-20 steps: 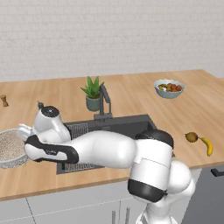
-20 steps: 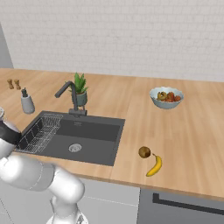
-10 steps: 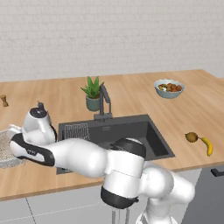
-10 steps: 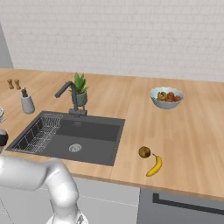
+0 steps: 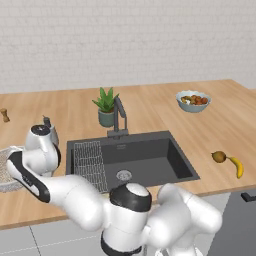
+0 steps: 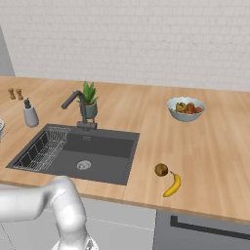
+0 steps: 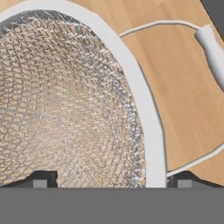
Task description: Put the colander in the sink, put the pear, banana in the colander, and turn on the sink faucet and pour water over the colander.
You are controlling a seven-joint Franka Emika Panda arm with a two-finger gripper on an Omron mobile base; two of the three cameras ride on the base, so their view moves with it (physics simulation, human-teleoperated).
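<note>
One colander (image 7: 74,105) at the far left of the counter (image 5: 150,102), beside the sink (image 5: 145,160), now half hidden in the left base view behind an arm swung further left and lower than half a second ago; only a sliver of white rim and mesh left showing at the picture's edge. Seen close from the hand: mesh bowl with nothing in it, white rim and a wire handle over bare wood. Gripper (image 7: 111,181) spread wide above the rim, one dark fingertip (image 7: 41,180) over the mesh, the other outside the rim, gripping nothing. Cannot tell whether the tips touch the rim. Sink unchanged, holding just a wire rack (image 5: 90,162) on its left and a round drain. Faucet (image 5: 119,112) behind it, next to a potted plant (image 5: 106,106). Pear (image 6: 161,169) and banana (image 6: 172,184) side by side on the counter right of the sink, unmoved. Fruit bowl (image 6: 185,108) of small red-orange fruits farther back.
</note>
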